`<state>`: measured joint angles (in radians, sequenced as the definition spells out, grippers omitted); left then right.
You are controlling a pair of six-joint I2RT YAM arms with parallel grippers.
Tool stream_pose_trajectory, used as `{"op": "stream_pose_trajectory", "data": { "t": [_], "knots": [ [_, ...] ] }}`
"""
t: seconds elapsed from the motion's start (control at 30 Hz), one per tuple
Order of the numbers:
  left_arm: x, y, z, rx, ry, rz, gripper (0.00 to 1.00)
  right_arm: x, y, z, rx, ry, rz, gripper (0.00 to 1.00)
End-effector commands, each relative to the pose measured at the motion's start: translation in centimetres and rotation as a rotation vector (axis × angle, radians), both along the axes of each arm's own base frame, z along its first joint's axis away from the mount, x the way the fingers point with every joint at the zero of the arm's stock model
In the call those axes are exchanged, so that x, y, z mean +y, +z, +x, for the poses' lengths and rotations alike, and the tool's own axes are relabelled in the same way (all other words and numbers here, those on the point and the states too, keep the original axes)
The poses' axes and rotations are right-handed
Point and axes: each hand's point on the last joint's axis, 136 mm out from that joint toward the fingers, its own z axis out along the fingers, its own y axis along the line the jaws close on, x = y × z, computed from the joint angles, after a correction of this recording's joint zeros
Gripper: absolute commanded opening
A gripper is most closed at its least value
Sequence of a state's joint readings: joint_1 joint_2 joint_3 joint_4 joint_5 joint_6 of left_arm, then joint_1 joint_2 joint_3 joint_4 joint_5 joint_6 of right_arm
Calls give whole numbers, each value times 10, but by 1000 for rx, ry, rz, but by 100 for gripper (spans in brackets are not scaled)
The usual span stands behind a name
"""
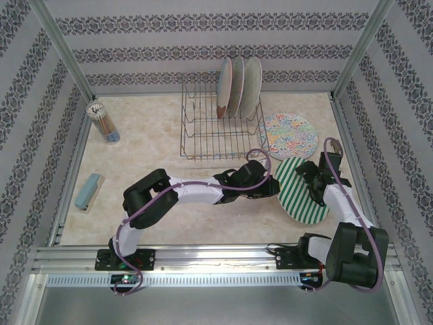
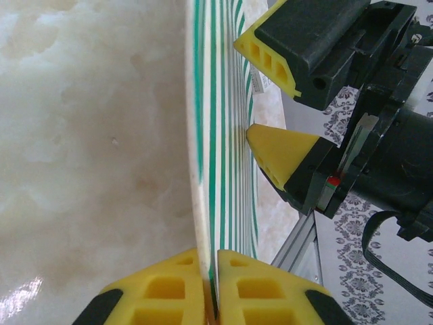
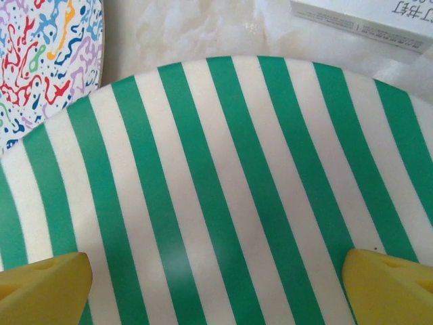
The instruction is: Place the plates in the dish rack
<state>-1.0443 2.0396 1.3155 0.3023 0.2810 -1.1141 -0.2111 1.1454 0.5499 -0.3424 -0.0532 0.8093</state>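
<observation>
A robot lab booth, with aluminium frame posts [image 1: 62, 51], wallpapered panels [image 1: 203, 40] and marble-look tabletop [image 1: 149, 142].

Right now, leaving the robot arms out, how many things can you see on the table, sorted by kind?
Plates: 5
Dish rack: 1
Cup of pencils: 1
Pale blue block: 1
White printed box: 1
Total: 9

Left fingers [image 2: 169, 288] pinched together, right fingers [image 3: 40, 288] spread wide.
</observation>
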Motion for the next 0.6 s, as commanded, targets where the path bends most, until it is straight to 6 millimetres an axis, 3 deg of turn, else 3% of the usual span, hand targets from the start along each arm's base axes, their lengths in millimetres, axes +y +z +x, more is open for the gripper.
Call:
{"op": "stream_pose_trajectory", "data": {
  "t": [0.0, 0.57],
  "knots": [
    [-15, 74, -6, -110, -61, -204, 8, 35, -13, -25, 109, 58, 148, 96],
    [-5, 89, -6, -142, -44, -213, 2, 25, 52, -25, 5, 51, 67, 96]
  ]
}}
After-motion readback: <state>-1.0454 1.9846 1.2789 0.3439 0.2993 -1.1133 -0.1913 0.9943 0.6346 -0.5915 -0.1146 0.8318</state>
